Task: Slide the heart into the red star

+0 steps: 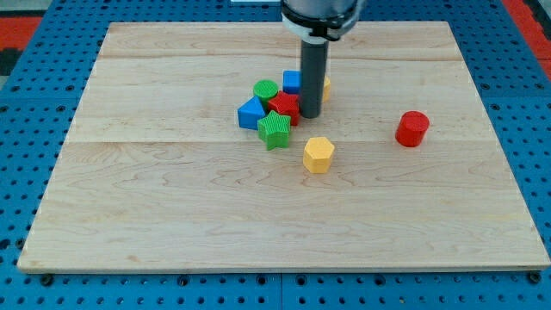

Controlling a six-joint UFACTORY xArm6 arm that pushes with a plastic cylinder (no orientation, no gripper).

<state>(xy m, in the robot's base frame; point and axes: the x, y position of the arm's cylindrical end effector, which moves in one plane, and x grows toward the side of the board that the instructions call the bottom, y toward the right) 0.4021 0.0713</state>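
Now | my tip touching red star | no jaws | yellow heart behind rod

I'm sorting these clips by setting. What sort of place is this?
Probably a robotics lab bench: a wooden board lies on a blue perforated base, small coloured blocks like the red star sit on it, my tip beside them.

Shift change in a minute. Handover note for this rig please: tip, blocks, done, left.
My tip is down in the cluster, against the red star's right side.
A yellow block, probably the heart, is mostly hidden behind the rod; contact with the star cannot be confirmed.
Packed round the star: green cylinder, blue cube, blue block, green star.
Apart: yellow hexagon, red cylinder.
Left: confirm the heart meets the star.
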